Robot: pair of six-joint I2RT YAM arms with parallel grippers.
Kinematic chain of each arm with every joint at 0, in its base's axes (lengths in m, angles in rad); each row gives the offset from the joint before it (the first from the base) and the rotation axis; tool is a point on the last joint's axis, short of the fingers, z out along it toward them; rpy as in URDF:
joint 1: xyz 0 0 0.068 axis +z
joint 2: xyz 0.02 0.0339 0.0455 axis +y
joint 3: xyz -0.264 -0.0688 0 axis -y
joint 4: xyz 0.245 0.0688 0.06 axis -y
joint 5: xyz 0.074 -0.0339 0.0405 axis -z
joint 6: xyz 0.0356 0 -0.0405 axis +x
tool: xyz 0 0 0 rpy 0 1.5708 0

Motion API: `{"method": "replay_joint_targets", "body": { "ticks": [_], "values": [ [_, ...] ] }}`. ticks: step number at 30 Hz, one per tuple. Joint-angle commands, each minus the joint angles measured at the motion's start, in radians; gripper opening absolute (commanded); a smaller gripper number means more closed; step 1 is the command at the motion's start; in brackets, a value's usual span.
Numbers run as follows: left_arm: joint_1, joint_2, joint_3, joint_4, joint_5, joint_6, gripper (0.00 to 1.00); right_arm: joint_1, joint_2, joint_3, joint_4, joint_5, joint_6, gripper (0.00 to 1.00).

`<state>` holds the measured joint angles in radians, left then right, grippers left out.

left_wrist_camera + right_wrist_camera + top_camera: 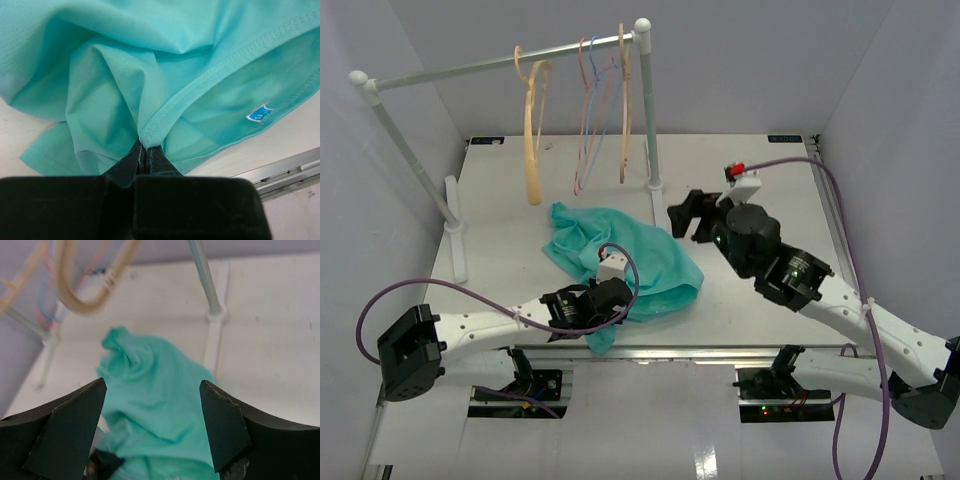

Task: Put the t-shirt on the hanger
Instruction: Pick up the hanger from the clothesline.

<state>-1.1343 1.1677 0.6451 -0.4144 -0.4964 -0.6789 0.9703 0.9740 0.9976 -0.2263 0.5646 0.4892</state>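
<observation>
The teal-green t-shirt [620, 255] lies crumpled on the table's middle. My left gripper [624, 303] is at its near edge, shut on a stitched hem fold [150, 134] of the t-shirt [150, 75]. My right gripper [683, 217] is open and empty, hovering just right of the shirt; its wrist view looks over the t-shirt [150, 390] between its spread fingers [75, 425]. The slim pinkish-tan hanger [623, 100] hangs on the rail beside the right post, and its lower curve shows in the right wrist view [82, 302].
A white clothes rail [500, 62] stands at the back on two posts [648, 110]. It also carries a thicker yellow-tan hanger [533, 130] and thin pink and blue hangers [588, 110]. The table's near edge rail [285, 172] lies just beside the left gripper.
</observation>
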Motion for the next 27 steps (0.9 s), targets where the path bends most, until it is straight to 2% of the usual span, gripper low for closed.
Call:
{"method": "replay_joint_targets", "body": {
  "ticks": [1,4,9,16,22,27],
  "values": [
    [-0.004,-0.025,-0.024,0.081,0.009,0.036,0.0,0.004,0.171,0.321,0.012,0.076,-0.205,0.8],
    [-0.004,-0.026,-0.042,0.093,0.002,0.037,0.0,0.004,0.276,0.477,0.057,0.097,-0.26,0.79],
    [-0.004,-0.048,-0.062,0.123,0.032,0.05,0.0,0.004,0.381,0.581,0.178,0.097,-0.312,0.78],
    [-0.004,-0.042,-0.07,0.123,0.053,0.048,0.0,0.004,0.534,0.673,0.245,0.086,-0.364,0.75],
    [-0.004,-0.043,-0.079,0.126,0.048,0.042,0.0,0.005,0.647,0.771,0.228,0.177,-0.399,0.74],
    [-0.004,-0.047,-0.076,0.117,0.036,0.033,0.0,0.004,0.713,0.829,0.136,0.248,-0.404,0.73]
  ]
}}
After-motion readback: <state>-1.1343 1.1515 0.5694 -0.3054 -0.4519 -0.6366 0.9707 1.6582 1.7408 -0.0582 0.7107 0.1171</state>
